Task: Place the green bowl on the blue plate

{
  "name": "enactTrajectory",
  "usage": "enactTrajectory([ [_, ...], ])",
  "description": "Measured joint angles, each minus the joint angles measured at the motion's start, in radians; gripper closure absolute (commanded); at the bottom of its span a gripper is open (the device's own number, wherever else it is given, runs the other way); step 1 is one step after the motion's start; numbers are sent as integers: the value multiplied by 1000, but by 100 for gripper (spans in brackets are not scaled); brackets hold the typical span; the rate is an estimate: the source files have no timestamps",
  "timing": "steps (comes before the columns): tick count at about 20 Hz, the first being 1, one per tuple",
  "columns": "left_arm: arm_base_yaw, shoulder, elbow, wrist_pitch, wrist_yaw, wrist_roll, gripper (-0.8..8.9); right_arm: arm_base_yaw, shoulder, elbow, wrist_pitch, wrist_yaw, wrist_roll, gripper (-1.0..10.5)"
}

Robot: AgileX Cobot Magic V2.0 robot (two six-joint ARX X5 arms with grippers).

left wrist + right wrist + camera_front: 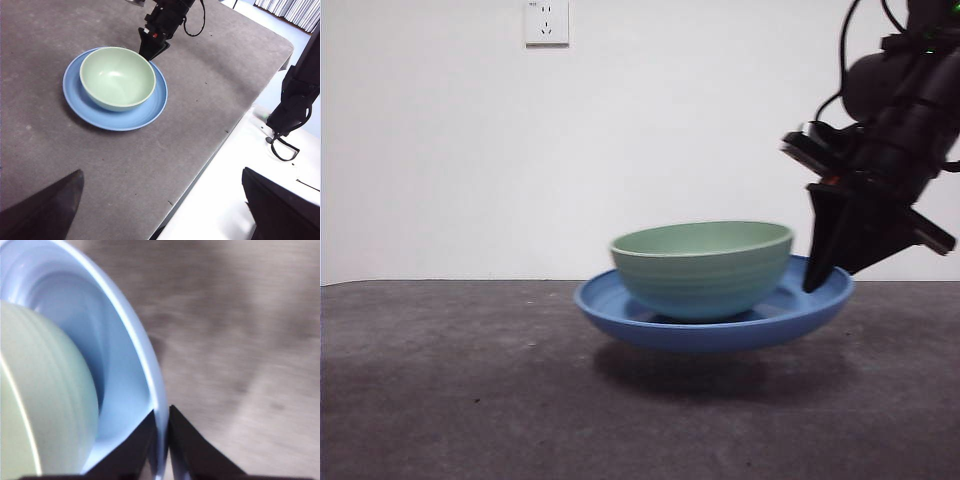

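Note:
The green bowl (703, 268) sits upright in the blue plate (620, 300) near the middle of the table. My right gripper (817, 285) comes down from the upper right and is shut on the plate's right rim. In the right wrist view its jaws (162, 412) pinch the plate's rim (135, 330), with the bowl's wall (45, 400) close beside. In the left wrist view the bowl (117, 77), the plate (150, 107) and the right gripper (150, 52) show from above. My left gripper (161, 171) is open and empty, high over the table's edge, far from the plate.
The dark grey table (50, 150) ends at an edge (235, 125) with a white surface beyond it. A black arm part (295, 100) stands off that edge. A wall socket (546, 22) is on the white wall behind.

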Motion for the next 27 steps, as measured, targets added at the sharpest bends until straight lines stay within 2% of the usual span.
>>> enactTrajectory([
  [7, 0, 0, 0, 0, 0, 0, 313, 119, 19, 0, 151, -35, 145, 937],
  [10, 0, 0, 0, 0, 0, 0, 313, 143, 41, 0, 170, -43, 182, 937],
  [25, 0, 0, 0, 0, 0, 0, 313, 154, 183, 2, 173, -50, 216, 930],
  [27, 0, 0, 0, 0, 0, 0, 313, 154, 183, 2, 173, -50, 216, 814],
])
